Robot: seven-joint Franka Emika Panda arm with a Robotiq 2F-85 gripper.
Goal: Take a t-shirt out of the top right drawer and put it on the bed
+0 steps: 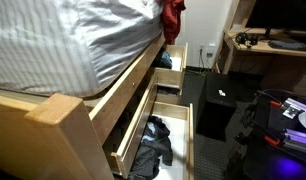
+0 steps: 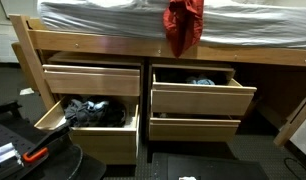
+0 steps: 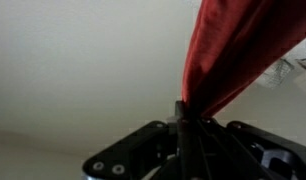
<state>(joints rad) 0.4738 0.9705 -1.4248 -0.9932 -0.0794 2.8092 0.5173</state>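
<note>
A red t-shirt hangs over the edge of the bed in both exterior views (image 1: 171, 18) (image 2: 183, 26), above the open top right drawer (image 2: 198, 97). In the wrist view my gripper (image 3: 183, 118) is shut, with its fingers pinched on the red t-shirt (image 3: 238, 50), which spreads up and to the right against a pale surface. The gripper itself does not show in either exterior view. The bed (image 1: 63, 45) has a grey striped cover. The top right drawer still holds some dark and bluish cloth (image 2: 201, 81).
The bottom left drawer (image 2: 93, 130) is pulled far out and holds dark clothes (image 1: 153, 145). The top left drawer (image 2: 91, 78) and bottom right drawer (image 2: 193, 127) stand slightly open. A black box (image 1: 221, 105) and a desk (image 1: 268, 50) stand beyond the drawers.
</note>
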